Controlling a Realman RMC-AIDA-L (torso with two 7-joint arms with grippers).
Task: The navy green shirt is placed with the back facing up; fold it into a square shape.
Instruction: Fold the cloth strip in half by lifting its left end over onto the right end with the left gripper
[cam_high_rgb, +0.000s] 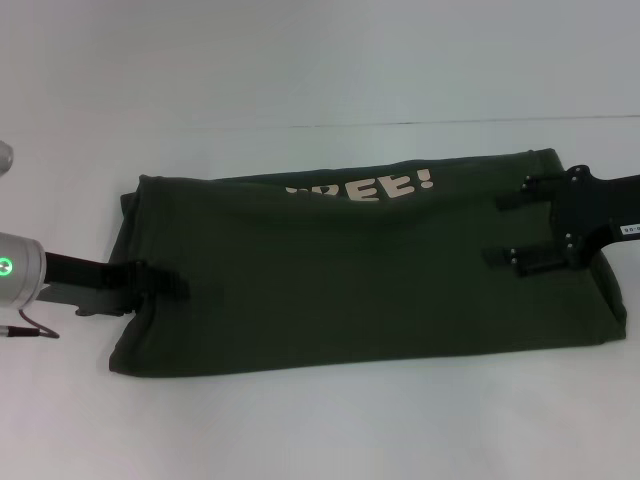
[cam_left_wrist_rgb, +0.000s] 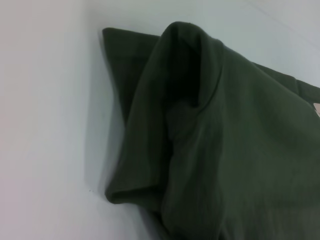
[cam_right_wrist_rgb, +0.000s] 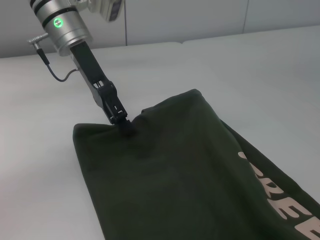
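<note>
The navy green shirt (cam_high_rgb: 350, 290) lies on the white table (cam_high_rgb: 300, 420) as a long band folded lengthwise, running left to right. Cream lettering "REE!" (cam_high_rgb: 385, 188) shows along its far edge. My left gripper (cam_high_rgb: 170, 282) is part open at the shirt's left end; the right wrist view shows it too (cam_right_wrist_rgb: 124, 121). The left wrist view shows the bunched cloth (cam_left_wrist_rgb: 225, 140) a little raised off the table. My right gripper (cam_high_rgb: 505, 228) is open, its two fingers spread over the shirt's right end.
The table's far edge (cam_high_rgb: 400, 122) runs behind the shirt. A thin cable (cam_high_rgb: 30, 330) hangs from my left wrist beside the shirt's left end. Bare table lies in front of and behind the shirt.
</note>
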